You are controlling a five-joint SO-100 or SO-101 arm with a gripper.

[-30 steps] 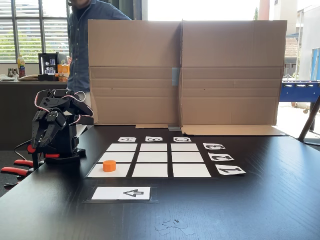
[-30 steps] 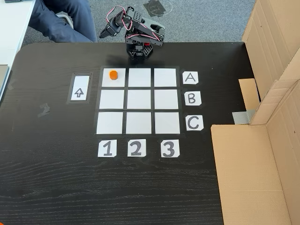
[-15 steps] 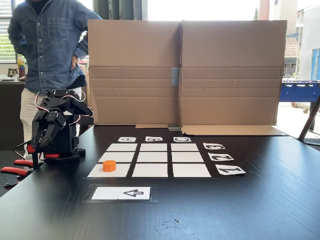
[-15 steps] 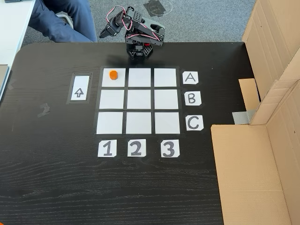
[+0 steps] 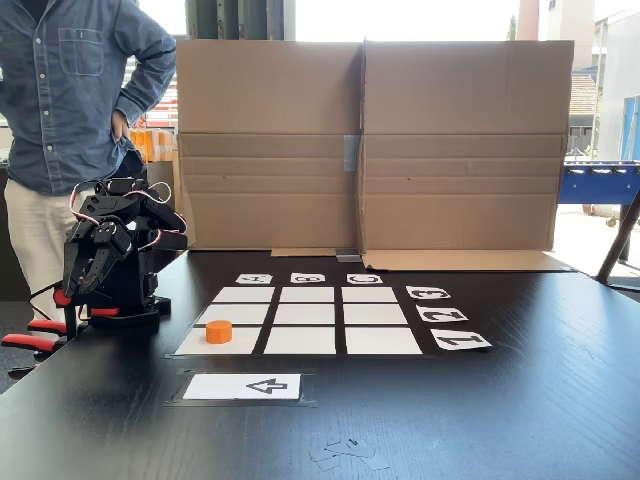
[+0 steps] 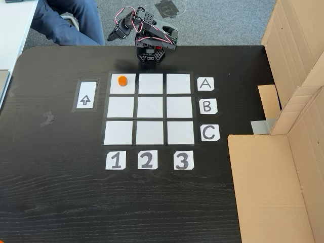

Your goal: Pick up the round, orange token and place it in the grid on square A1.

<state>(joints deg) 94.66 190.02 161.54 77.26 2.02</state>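
Observation:
The orange token [image 5: 219,331] [image 6: 122,80] stands upright on square A1 [image 5: 198,344] [image 6: 117,89], the corner cell of the grid [image 5: 310,340] [image 6: 150,107] closest to the arm's base and to the arrow card. The black arm sits folded at the table's edge beside the grid. My gripper [image 5: 72,292] [image 6: 112,36] hangs down off to the side of the base, well away from the token, looking shut with nothing in it.
A white arrow card [image 5: 243,386] [image 6: 86,95] lies beside the grid. Tall cardboard walls [image 5: 370,140] [image 6: 283,152] line one side of the table. A person [image 5: 60,100] [image 6: 66,20] stands behind the arm. Red clamps [image 5: 30,340] hold the base.
The person behind the arm has stepped further to the left in the table-level fixed view. The arm, gripper and token have not moved.

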